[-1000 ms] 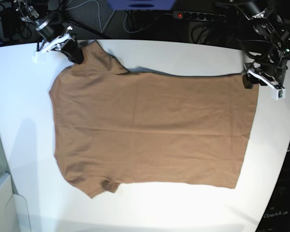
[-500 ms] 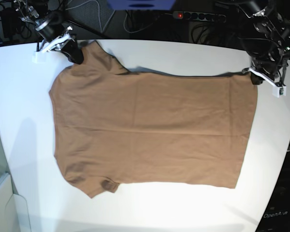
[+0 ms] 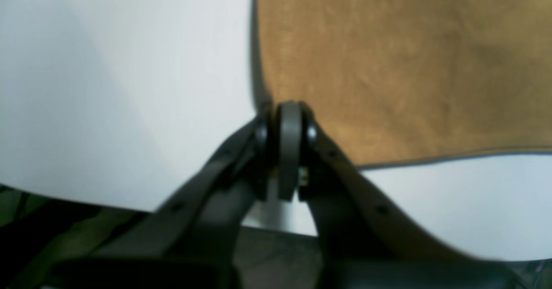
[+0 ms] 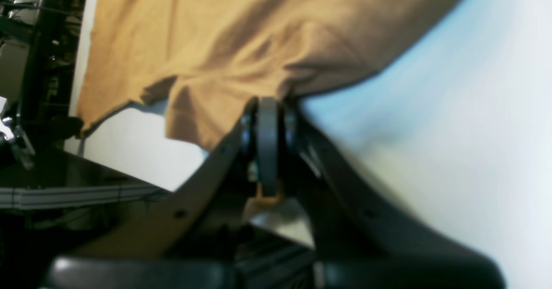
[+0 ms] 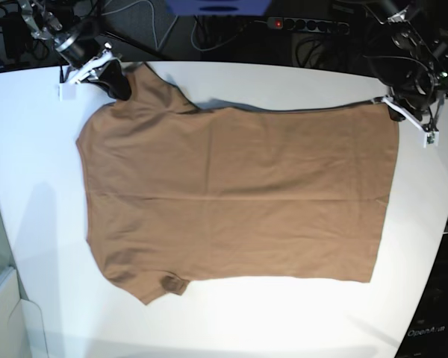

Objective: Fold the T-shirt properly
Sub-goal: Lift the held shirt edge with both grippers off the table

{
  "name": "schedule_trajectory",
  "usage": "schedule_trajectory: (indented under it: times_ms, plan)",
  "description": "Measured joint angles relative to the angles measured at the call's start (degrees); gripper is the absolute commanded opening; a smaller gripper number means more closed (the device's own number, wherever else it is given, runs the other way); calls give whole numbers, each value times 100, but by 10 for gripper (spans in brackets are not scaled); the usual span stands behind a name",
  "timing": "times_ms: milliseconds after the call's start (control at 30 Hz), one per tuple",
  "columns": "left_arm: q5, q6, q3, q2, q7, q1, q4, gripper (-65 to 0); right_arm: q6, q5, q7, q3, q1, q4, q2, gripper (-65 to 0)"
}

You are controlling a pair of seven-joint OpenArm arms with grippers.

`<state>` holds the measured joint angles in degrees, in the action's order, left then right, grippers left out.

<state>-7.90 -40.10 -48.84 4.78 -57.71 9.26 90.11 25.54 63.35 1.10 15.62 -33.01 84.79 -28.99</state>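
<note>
The shirt (image 5: 231, 198) lies flat on the table (image 5: 30, 224); since a second ago its far edge is drawn straighter by both grippers (image 3: 288, 120) (image 4: 267, 112), clamped on corners, readying the fold.

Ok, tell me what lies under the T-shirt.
The T-shirt lies flat on the white table, which shows all round it. Anything beneath the cloth is covered; no bulge suggests an object there.
</note>
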Motion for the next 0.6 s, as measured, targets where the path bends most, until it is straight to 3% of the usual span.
schedule_trajectory:
  times_ms: [600]
  plan:
    - [55, 0, 0, 35, -31, -470, 4, -628, 13, -4, -107, -546, -7, 793, -225, -641]
